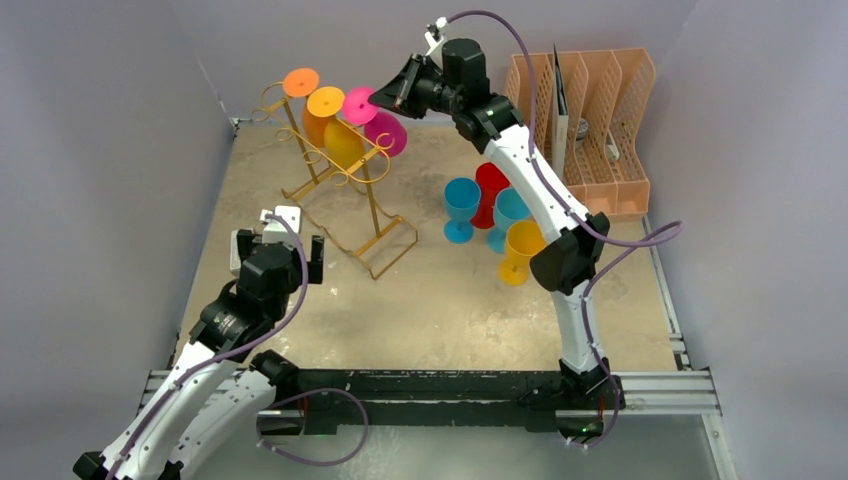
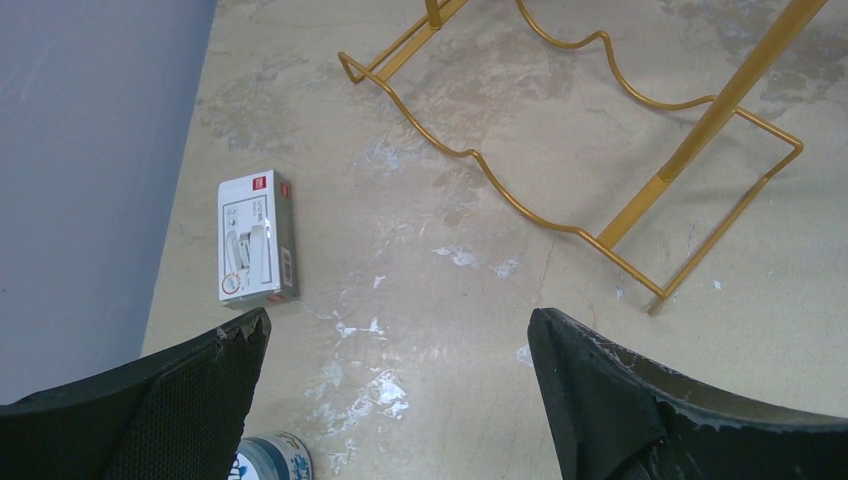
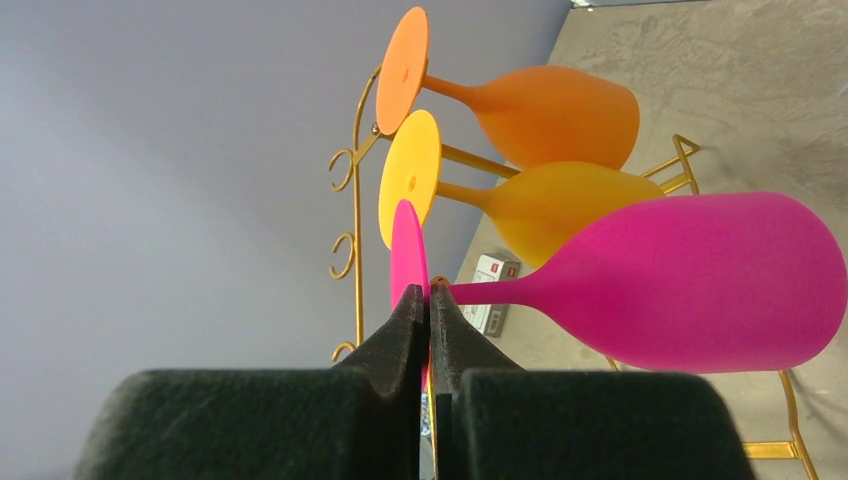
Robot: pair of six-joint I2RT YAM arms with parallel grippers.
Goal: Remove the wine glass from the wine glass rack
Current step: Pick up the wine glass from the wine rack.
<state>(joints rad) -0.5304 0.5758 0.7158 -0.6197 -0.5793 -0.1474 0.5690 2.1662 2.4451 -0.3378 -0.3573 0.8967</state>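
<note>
The gold wire wine glass rack [image 1: 345, 190] stands at the back left of the table. An orange glass [image 1: 303, 84], a yellow glass [image 1: 330, 110] and a pink wine glass [image 1: 385, 132] hang upside down along its top. My right gripper [image 1: 385, 97] is shut on the rim of the pink glass's foot [image 3: 408, 250], fingertips meeting beside the stem [image 3: 429, 293]. The pink bowl [image 3: 700, 280] points away at the end of the rail [image 3: 357, 200]. My left gripper [image 1: 281, 255] hovers open and empty over the table [image 2: 400, 340], near the rack's base [image 2: 620, 235].
Several glasses stand right of the rack: two blue [image 1: 461, 205], a red [image 1: 490, 188] and a yellow [image 1: 521, 248]. A peach lattice organiser [image 1: 590, 110] is at the back right. A white box [image 2: 256, 238] and a small round tin [image 2: 270, 458] lie below the left gripper.
</note>
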